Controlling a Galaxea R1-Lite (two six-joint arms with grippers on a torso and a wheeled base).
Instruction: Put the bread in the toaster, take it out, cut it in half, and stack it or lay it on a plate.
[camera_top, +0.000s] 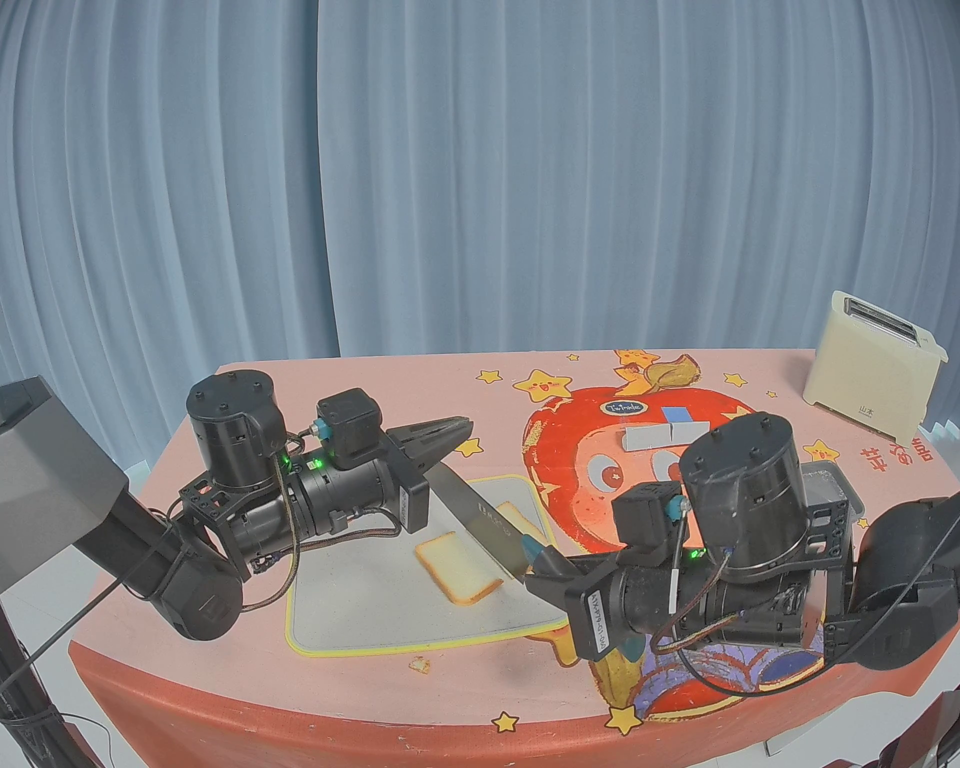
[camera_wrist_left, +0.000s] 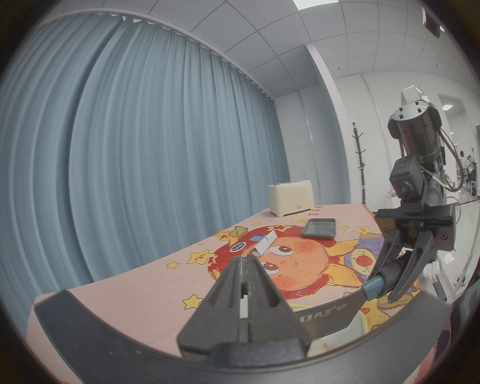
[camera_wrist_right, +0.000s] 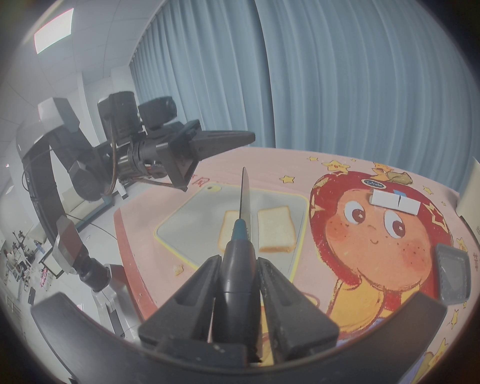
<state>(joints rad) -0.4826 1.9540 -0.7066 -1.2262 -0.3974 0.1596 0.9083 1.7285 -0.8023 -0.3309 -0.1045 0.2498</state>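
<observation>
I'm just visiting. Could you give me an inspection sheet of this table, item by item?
Surface: table under a pink cartoon cloth; grey cutting mat near the front.
Job's things: two bread pieces on the mat; knife over them; toaster at the far right corner; dark tray.
Clutter: crumb; white strip.
Grippers: left gripper shut, empty; right gripper shut on the knife.
Cables: cable loops at both wrists.
Surroundings: curtain behind.
</observation>
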